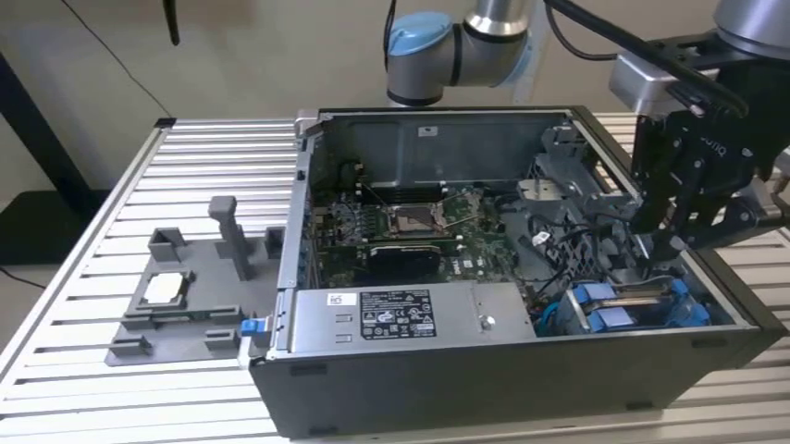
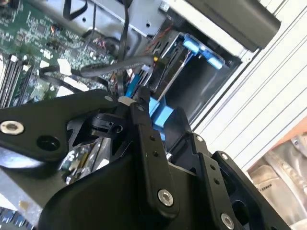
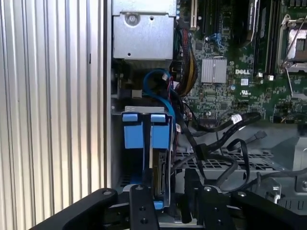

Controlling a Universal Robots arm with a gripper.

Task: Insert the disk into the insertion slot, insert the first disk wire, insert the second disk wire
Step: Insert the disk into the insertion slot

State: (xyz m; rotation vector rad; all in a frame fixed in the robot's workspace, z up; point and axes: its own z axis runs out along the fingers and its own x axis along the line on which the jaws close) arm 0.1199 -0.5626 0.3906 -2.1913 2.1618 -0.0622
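The exterior view shows the whole computer case [image 1: 494, 370]. The first wrist view shows the disk [image 3: 160, 172] in the insertion slot [image 3: 133, 130] at the case corner, with the claw [image 3: 165, 201] part open near its blue carrier.

An open dark grey metal computer case [image 1: 494, 393] lies on a ribbed silver aluminium table [image 1: 210, 148]. Inside the case are a green motherboard [image 1: 484, 245], a grey metal box with a white sticker label [image 1: 494, 319], loose black cables [image 3: 220, 127] and a small silver finned heat sink [image 3: 213, 71]. Just beside the case, on the exterior view's left, stands a grey plastic fixture with upright posts [image 1: 198, 319].
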